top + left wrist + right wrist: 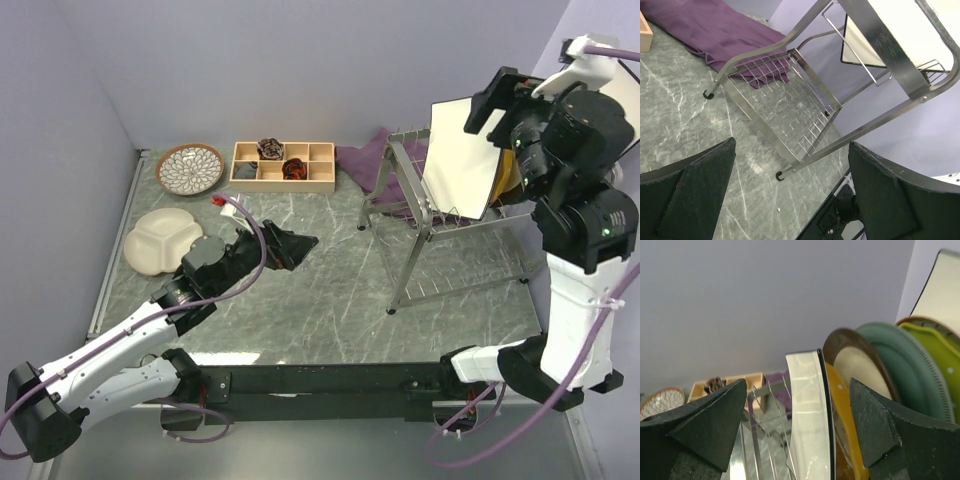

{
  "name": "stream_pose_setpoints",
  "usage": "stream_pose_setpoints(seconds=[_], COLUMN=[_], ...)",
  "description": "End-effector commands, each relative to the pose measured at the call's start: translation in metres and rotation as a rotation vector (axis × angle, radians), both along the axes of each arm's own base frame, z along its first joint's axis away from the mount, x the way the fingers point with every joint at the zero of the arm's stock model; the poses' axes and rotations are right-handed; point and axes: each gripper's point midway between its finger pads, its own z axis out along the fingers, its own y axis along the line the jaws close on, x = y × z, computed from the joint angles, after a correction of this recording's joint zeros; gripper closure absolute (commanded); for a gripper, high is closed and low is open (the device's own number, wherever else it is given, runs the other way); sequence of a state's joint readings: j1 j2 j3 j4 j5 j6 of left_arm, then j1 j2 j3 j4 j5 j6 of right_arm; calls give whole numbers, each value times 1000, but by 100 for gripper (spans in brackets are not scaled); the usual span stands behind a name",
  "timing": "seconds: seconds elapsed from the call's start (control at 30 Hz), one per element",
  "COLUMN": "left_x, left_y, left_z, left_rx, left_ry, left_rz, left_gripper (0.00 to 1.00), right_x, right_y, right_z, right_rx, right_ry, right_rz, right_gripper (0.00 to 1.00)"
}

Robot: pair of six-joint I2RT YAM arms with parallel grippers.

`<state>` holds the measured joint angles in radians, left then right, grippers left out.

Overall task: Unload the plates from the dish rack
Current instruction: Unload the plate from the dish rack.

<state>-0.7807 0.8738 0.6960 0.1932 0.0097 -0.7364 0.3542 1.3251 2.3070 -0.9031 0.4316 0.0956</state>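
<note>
Standing upright in the dish rack [412, 190], a white square plate [807, 440] sits edge-on between the fingers of the right end effector [797, 390], whose jaws are spread wide and show no contact with it. Beside it in the same rack stand an orange plate [840, 405], a brown-edged cream plate [860, 365], a teal plate [905, 365], a yellow-green plate [935, 355] and a second white square plate [945, 290]. Well above the table [330, 300], the left end effector [298, 243] has its jaws apart and empty, facing the rack's legs. Well apart from the rack, a petal-patterned plate [190, 168] and a cream divided plate [165, 240] lie flat at the table's far left. A wooden compartment tray [310, 152] sits between the petal-patterned plate and a purple cloth [365, 160].
</note>
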Motion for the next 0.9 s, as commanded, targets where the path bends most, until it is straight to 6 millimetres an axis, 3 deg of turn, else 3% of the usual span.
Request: stream_pose_setpoints(seconds=[0.0,0.1,0.17,0.23,0.53,0.87], left_x=[-2,-2,-1,0,0,0], left_y=[3,2,1,0,0,1], left_z=[-3,-8,-10,-11,-15,-16], left_rx=[12,20,27,29,31,29], left_ry=[-25,-22,-21,-21,-19,-19], left_rz=[2,1,-1,1,1,2], left_gripper=[1,0,0,1,1,0], right_x=[-2,4,3,5,9,16], right_y=[6,8,9,8,17,23], right_z=[-21,-33,-36,-40,-61,-79], right_rx=[37,39,36,33,9,-9], right_ry=[64,102,105,106,156,199], right_rz=[83,118,133,133,197,223], right_gripper=[12,20,35,43,51,51])
